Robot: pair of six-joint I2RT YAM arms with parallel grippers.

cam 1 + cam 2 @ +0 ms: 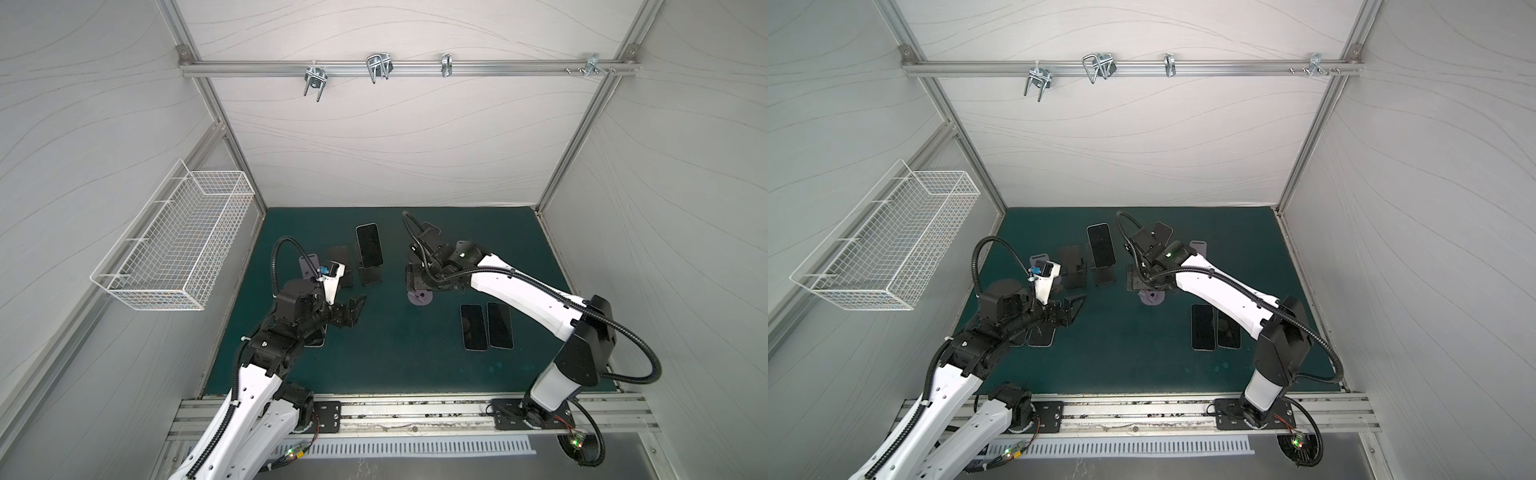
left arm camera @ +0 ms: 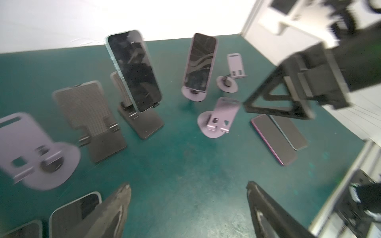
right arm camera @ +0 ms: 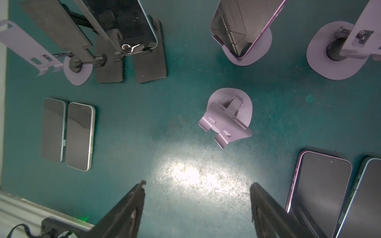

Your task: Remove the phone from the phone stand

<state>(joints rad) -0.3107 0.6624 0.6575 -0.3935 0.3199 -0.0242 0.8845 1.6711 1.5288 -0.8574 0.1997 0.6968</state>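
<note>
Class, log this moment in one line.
left gripper open, empty | right gripper open, empty | blue-edged phone on black stand | purple phone on lilac stand

White wire basket [image 1: 174, 249] hangs on the left wall, above the green counter [image 1: 395, 365]. Metal rail [image 1: 507, 68] crosses the far wall; four hooks [image 1: 377, 66] clipped along it. Counter surface scuffed.
</note>
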